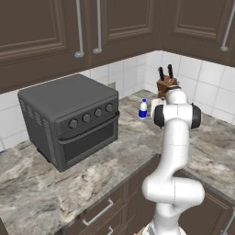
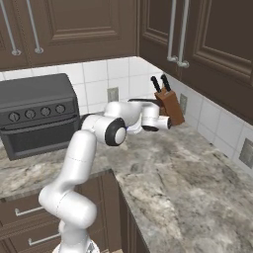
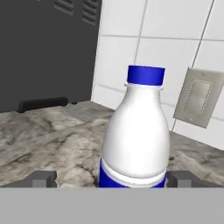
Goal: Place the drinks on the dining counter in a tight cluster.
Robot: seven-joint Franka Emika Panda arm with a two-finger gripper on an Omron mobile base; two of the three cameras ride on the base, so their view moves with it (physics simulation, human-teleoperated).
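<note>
A white bottle with a blue cap [image 3: 136, 135] stands upright on the marbled dining counter [image 1: 92, 174], close to the tiled back wall. In the left base view the bottle [image 1: 143, 109] is between the oven and the knife block. My gripper [image 3: 111, 179] is open, level with the bottle's lower body. Its two fingertips [image 3: 43, 178] stand wide on either side of the bottle, with a gap on the left side only. The hand reaches toward the back corner, and the arm's white forearm [image 2: 128, 116] covers much of it in the base views.
A dark toaster oven [image 1: 73, 119] stands left of the bottle. A wooden knife block [image 1: 166, 85] sits in the corner to its right. A wall socket [image 3: 199, 98] is on the tiles behind. Dark cabinets hang overhead. The counter runs on to the right [image 2: 197, 188].
</note>
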